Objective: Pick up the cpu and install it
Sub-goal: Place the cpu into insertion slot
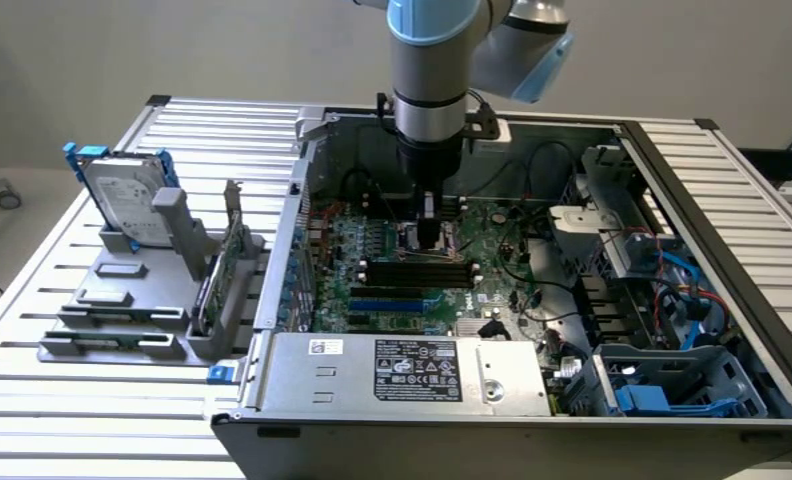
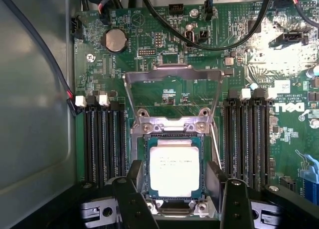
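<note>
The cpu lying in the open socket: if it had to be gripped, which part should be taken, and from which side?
Probably its two opposite side edges, from straight above. The cpu lies flat and sunk in the socket, so its smooth metal top offers no hold. The raised load plate blocks one end, while the open gripper has its fingers at the two free sides.

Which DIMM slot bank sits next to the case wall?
The bank on the coin cell side of the cpu; the other bank sits by the DELL logo.
</note>
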Motion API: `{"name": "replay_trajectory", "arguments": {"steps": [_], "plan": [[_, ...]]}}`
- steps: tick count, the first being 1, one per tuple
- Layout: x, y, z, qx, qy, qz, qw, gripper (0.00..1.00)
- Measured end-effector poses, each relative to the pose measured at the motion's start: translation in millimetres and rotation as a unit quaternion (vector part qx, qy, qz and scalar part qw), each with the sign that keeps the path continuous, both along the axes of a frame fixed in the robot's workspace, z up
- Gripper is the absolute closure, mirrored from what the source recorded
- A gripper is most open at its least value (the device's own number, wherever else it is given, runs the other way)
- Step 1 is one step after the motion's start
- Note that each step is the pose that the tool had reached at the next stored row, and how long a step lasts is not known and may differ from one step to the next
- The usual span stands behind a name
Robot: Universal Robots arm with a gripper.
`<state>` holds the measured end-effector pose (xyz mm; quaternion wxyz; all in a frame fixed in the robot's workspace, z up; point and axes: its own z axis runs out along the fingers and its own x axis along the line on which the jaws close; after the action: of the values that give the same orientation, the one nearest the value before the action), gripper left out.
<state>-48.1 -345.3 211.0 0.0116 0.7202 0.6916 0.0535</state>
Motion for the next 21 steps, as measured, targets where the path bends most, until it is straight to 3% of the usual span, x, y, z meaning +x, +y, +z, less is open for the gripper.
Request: {"name": "replay_trajectory", "arguments": {"steps": [7,8,10,14,15,17,21], "plan": [[0.0,0.0,14.4,0.0086,0.0001,0.0,1.0,0.4],[0.0,0.0,15.7,0.0099,0.0001,0.0,1.0,0.53],[0.0,0.0,17.8,0.0122,0.0001,0.0,0.9999,0.58],[0.0,0.0,24.2,0.0138,0.0002,0.0,0.9999,0.76],[0.1,0.0,26.5,0.0142,0.0002,0.0,0.9999,0.76],[0.0,-0.3,30.7,0.0151,0.0004,0.0,0.9999,0.88],[-5.9,-1.3,31.3,0.0165,0.0008,-0.002,0.9999,0.89]]}}
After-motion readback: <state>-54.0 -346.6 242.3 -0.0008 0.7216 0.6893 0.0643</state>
